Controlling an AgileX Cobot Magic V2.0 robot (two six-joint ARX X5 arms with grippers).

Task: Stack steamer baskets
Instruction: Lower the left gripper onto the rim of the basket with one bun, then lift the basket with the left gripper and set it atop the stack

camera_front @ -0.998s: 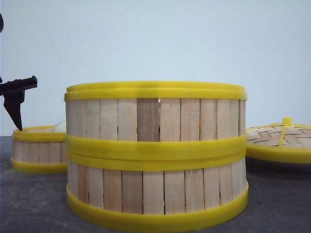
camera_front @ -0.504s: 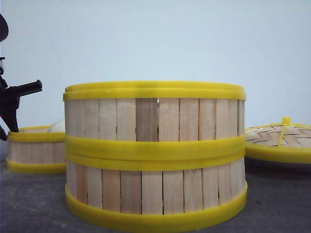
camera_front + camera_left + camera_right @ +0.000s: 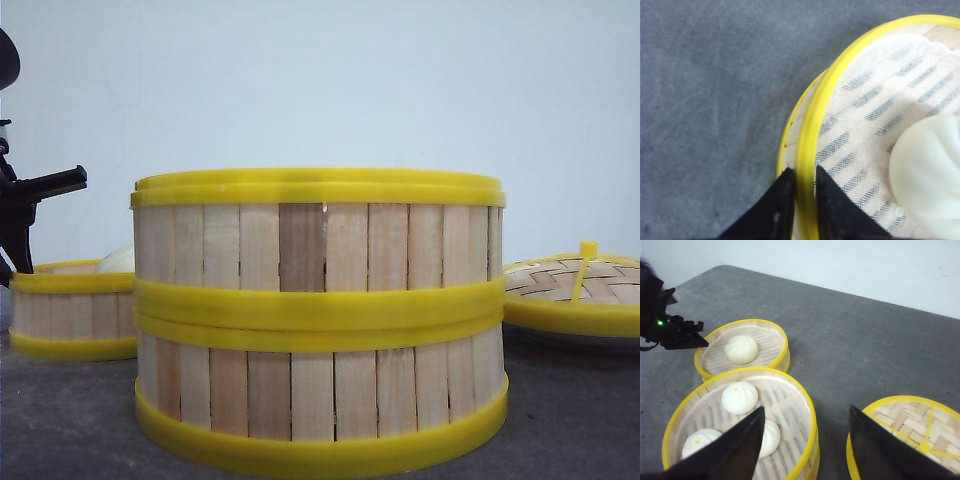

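Left gripper (image 3: 800, 185) pinches lone steamer basket (image 3: 810, 130) rim; right gripper (image 3: 807, 440) spread wide, empty

Low frontal view; downward left wrist close-up; wide, angled right wrist view

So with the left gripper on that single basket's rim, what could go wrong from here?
The left gripper pinches only the thin rim of the single basket, so it could tilt or slip when lifted. The loose bun inside might roll. The two-basket stack already holds buns, so a crooked landing could squash them.
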